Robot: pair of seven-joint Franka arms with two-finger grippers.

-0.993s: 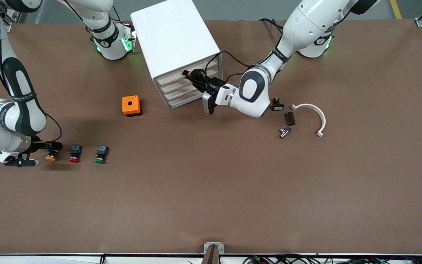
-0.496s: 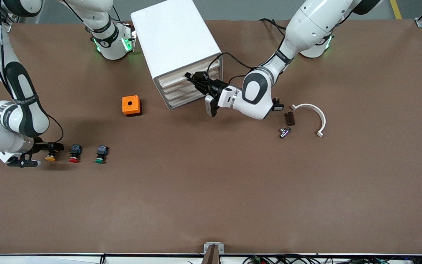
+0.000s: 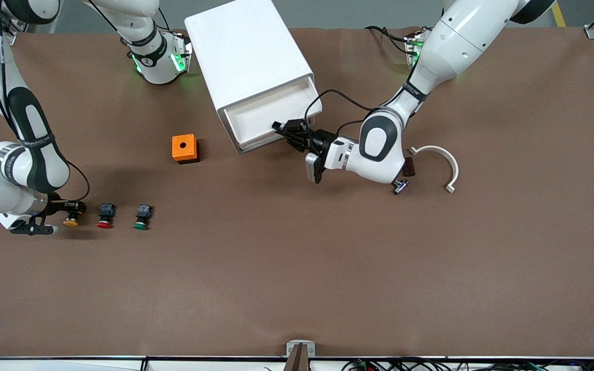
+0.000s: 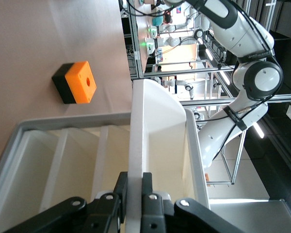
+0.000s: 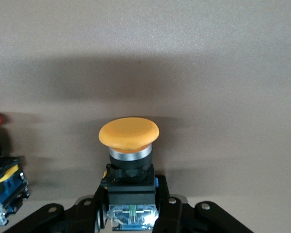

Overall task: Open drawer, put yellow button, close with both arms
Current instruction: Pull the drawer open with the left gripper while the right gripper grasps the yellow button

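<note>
The uppermost white tray drawer [image 3: 271,111] is drawn open, its front pinched by the left gripper [image 3: 282,128]; the yellow-capped pushbutton [image 3: 71,221], clamped by the right gripper [image 3: 72,207], is not yet lifted.

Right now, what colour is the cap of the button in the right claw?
Yellow-orange; the yellow button shows best in the right wrist view.

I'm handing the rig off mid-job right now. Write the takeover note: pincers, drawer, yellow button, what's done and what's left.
Left pincer: shut on the front lip of the drawer, the top one of the cabinet, which is pulled well out.
Right pincer: shut on the body of the yellow button, which sits at the right arm's end of the table, beside the red button.
Done: drawer opened, button gripped.
Left: lift the button, carry it over, drop it in the drawer, close it with both arms.
</note>
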